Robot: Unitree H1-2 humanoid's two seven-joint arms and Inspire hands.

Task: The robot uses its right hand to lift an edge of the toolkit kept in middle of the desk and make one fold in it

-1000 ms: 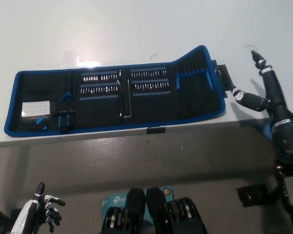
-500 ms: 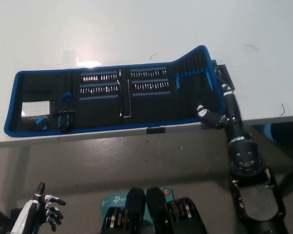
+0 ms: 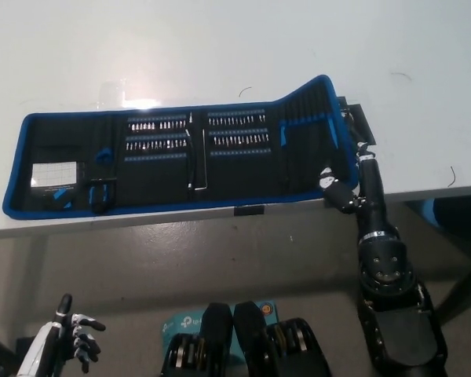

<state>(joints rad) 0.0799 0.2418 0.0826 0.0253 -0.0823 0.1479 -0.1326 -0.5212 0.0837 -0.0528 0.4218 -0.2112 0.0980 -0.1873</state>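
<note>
Toolkit (image 3: 180,161) lies opened flat along the front edge of the white counter (image 3: 220,47), its long side parallel to that edge. Black inside, blue border. Rows of small bits in the middle panels, a white card in the far-left panel. The right-end panel is already tilted up, its top corner raised off the counter. A small black tab pokes out beyond that raised end.

Right hand (image 3: 352,184) sits at the toolkit's lower right corner, right at the counter's front edge. Fingers (image 3: 334,187) curl against the blue border there, but whether they are pinching the fabric or only touching it I cannot tell from this angle.

Left hand (image 3: 72,334) rests low, well clear of the counter, fingers loosely spread, holding nothing.

Risks, as I judge them:
- If the hold is only on the thin border, the panel may slip free partway through the lift and flop back.
- Contact is at a corner, so a pull could swing or drag the whole toolkit instead of folding it.
- The toolkit is close to the front edge; a drag toward the robot could pull it over.
- A quick flip may shake bits loose from their loops.
</note>
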